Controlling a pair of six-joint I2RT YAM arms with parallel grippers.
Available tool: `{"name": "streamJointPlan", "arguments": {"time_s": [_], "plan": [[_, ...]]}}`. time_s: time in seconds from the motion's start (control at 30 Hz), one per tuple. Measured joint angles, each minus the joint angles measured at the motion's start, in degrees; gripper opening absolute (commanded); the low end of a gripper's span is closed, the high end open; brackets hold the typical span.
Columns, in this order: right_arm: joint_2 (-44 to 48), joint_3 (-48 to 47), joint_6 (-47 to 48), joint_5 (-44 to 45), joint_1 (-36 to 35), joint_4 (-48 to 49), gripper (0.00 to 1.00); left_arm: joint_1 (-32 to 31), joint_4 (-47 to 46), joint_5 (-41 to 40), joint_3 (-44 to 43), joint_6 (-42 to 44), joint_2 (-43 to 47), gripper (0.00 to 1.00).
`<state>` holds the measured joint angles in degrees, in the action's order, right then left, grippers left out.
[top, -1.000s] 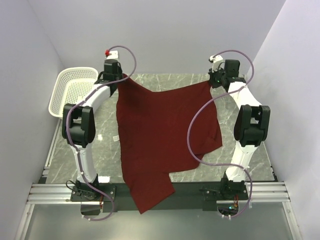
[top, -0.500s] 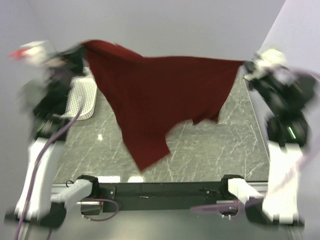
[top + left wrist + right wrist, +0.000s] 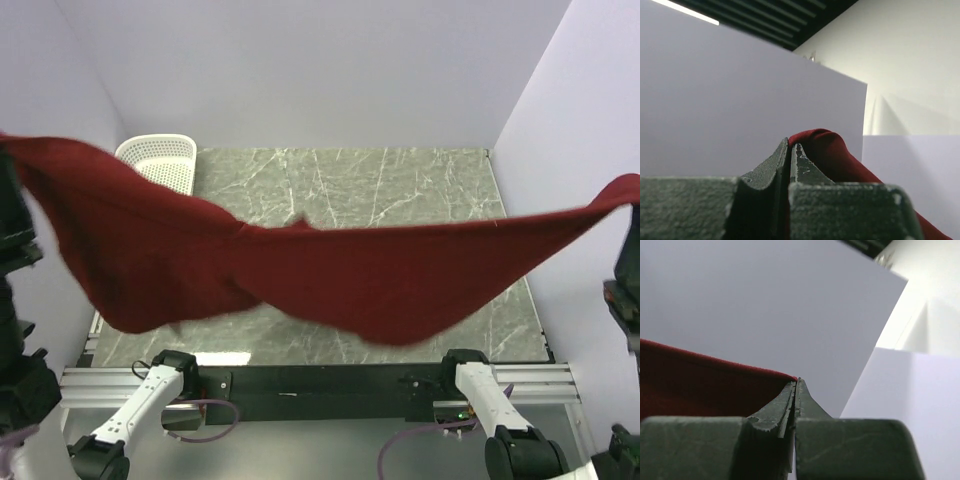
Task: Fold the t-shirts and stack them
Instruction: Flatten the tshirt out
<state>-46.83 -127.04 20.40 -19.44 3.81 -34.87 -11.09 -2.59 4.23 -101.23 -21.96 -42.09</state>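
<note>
Left gripper [image 3: 789, 149], jaws clamped on one shirt [image 3: 330, 275] edge, has swung up and outward. The shirt, draped on the table [image 3: 400, 180] a second ago, now hangs stretched between both jaws. Right gripper [image 3: 795, 385] pinches the opposite edge, so it looks ready to lay flat.

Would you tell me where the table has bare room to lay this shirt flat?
The far part of the table is bare from the white basket in the far-left corner to the right wall; a strip shows at the near edge. The middle is hidden behind the t-shirt, stretched between the left gripper and right gripper.
</note>
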Motion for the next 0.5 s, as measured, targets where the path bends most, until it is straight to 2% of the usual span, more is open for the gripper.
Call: {"name": "streamJointPlan", "arguments": {"time_s": [0.1,0.23,0.37,0.5], "plan": [[-0.5,2.9,0.0,0.9,0.1,-1.1,0.00,-0.1,1.3,0.0,2.9,0.2,-0.3,0.01],[-0.4,14.3,0.5,1.1,0.2,0.6,0.00,-0.1,1.4,-0.1,9.5,0.7,-1.7,0.01],[-1.2,32.4,1.6,0.1,0.2,3.1,0.00,-0.1,-0.1,-0.1,19.5,1.9,-5.2,0.01],[-5.4,50.7,2.5,-2.0,0.3,7.7,0.00,-0.1,-1.8,-0.2,29.8,3.7,-12.7,0.01]]}}
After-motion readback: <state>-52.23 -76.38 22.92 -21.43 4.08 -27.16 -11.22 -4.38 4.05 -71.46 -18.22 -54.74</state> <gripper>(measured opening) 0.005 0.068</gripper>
